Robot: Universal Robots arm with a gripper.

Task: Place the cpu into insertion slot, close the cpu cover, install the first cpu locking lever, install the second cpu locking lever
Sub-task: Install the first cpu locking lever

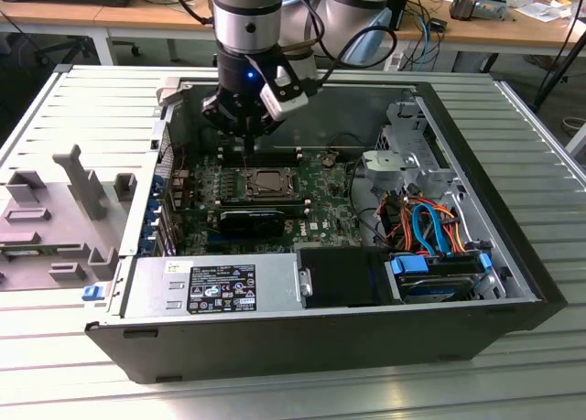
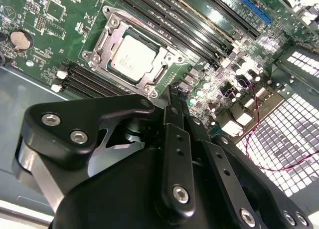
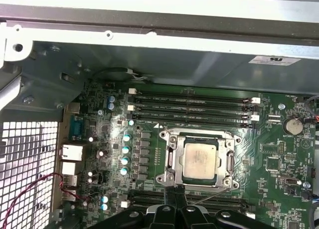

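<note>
Tool (image 1: 247,144) clenched above the motherboard, cpu (image 3: 200,160) seated in the insertion slot (image 3: 199,138).
On the bench (image 1: 549,164), grey plastic fixtures (image 1: 55,210) lie at the left, beside the open computer case (image 1: 320,342). Inside it, the power supply (image 1: 215,287) sits at the near left. The tool's fingertips, pressed together, hang just beside the far edge of the slot. The cpu cover (image 3: 171,159) lies flat, framing the chip's silver top. Memory slots (image 3: 192,109) run alongside the socket. To the right are a drive cage (image 1: 412,155) and orange and blue cables (image 1: 426,228).
</note>
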